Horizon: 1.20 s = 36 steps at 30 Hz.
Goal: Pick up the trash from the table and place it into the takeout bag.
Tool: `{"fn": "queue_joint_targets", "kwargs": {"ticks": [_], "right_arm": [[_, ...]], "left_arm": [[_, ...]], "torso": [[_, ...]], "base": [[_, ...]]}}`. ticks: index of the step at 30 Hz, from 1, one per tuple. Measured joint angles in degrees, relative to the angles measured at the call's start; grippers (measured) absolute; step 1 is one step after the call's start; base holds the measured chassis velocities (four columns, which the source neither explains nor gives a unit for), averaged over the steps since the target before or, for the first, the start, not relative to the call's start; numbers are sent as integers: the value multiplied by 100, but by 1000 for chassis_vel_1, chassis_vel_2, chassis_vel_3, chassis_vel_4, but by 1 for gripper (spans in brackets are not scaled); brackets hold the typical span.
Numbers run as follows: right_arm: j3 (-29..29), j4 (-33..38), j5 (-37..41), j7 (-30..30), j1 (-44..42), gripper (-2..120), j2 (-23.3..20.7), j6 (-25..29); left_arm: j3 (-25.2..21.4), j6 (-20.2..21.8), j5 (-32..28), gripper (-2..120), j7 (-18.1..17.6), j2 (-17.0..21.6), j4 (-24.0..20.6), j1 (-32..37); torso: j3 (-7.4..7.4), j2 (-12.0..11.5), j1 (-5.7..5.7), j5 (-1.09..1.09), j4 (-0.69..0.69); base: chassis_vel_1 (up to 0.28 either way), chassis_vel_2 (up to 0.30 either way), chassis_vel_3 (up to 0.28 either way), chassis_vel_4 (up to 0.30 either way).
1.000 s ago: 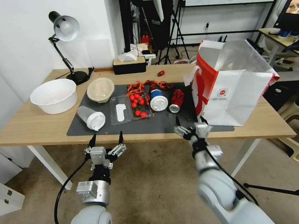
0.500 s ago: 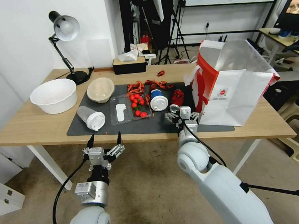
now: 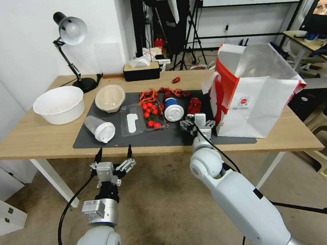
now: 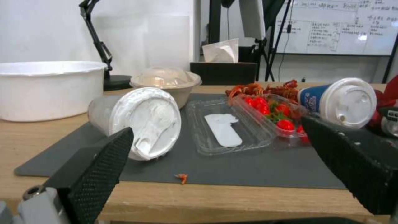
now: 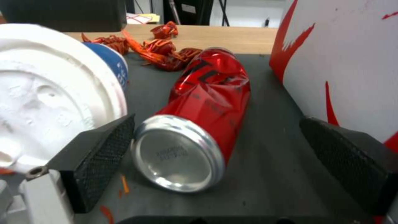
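Nearest the robot, the left gripper [image 3: 112, 154] hung just in front of the front edge of the table [image 3: 31, 139], fingers spread wide and holding nothing. Past that edge lay the dark grey mat [image 3: 135, 139]. The right gripper [image 3: 196, 121] reached low over the mat's front part, its fingers parted widely on either side of the near end of the red drink can [image 5: 199, 124] without gripping it. The one can lay on its side, dented, its silver end toward the gripper.

Two things crowded that can: the blue cup with white lid [image 3: 172, 110] lay on its side close to the can's left, and the takeout bag [image 3: 254, 102] stood upright close to its right, mouth open. The right wrist view showed one black finger [image 5: 97, 149] just beside the cup's lid and the other [image 5: 352, 161] close to the bag's wall.

Left of the blue cup sat one open clear tray holding cherry tomatoes [image 3: 150, 114], then the clear lidded plastic cup [image 3: 99, 128] on its side. The left wrist view showed a small red scrap [image 4: 181, 178] at the mat's front edge and a clear dome lid on the beige pulp bowl [image 4: 166, 82].

Beyond the can lay red shell leftovers [image 3: 161, 93]. The white bowl [image 3: 59, 104] sat left of the mat. Farthest stood the black tissue box [image 3: 141, 71] and the desk lamp [image 3: 72, 50]
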Motion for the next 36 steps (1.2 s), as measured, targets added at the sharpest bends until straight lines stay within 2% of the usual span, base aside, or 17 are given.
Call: {"fn": "queue_joint_targets", "kwargs": {"ticks": [4, 5, 6, 8, 10, 13, 17, 28, 32, 35, 36], "right_arm": [[14, -100, 54, 5, 85, 97, 25, -2], [23, -134, 71, 9, 101, 92, 28, -36], [23, -134, 71, 9, 101, 92, 28, -36], [28, -174, 115, 20, 107, 80, 30, -84], [29, -185, 126, 21, 107, 77, 31, -96], [36, -239, 160, 28, 116, 61, 37, -135], [37, -251, 158, 22, 117, 53, 39, -136], [69, -83, 0, -45, 32, 53, -16, -128], [129, 150, -181, -248, -107, 53, -97, 111], [174, 440, -173, -663, -204, 53, -216, 570], [174, 440, -173, -663, -204, 53, -216, 570]], "left_arm": [[2, -30, -1, 100, -2, 0, 31, -5], [6, -43, -1, 100, -4, 0, 36, -5], [6, -43, -1, 100, -4, 0, 36, -5], [10, -51, -1, 100, -4, 0, 36, -3], [10, -55, -1, 100, -4, 0, 36, -3], [14, -67, -1, 100, -4, 0, 37, 0], [18, -92, -1, 100, -5, 0, 41, 9], [21, -110, 2, 100, -4, 0, 42, 11], [23, -110, 4, 100, -4, 0, 42, 14], [33, -110, 8, 100, -2, 0, 42, 12], [33, -110, 8, 100, -2, 0, 42, 12]], "torso": [[0, 0, -1, 0, 0], [0, 0, -1, 0, 0], [0, 0, -1, 0, 0], [0, 1, -1, 0, 0], [0, 1, -1, 0, 0], [0, 1, -1, 0, 0], [0, 1, -1, 0, 0], [0, 1, -1, 1, 0], [0, 1, -1, 0, -1], [0, 1, -1, 0, -1], [0, 1, -1, 0, -1]], "base": [[0, 0, 0, 0], [0, 0, 0, 0], [0, 0, 0, 0], [0, 0, 0, 0], [0, 0, 0, 0], [0, 0, 0, 0], [0, 0, 0, 0], [0, 0, 0, 0], [0, 0, 0, 0], [0, 0, 0, 0], [0, 0, 0, 0]]}}
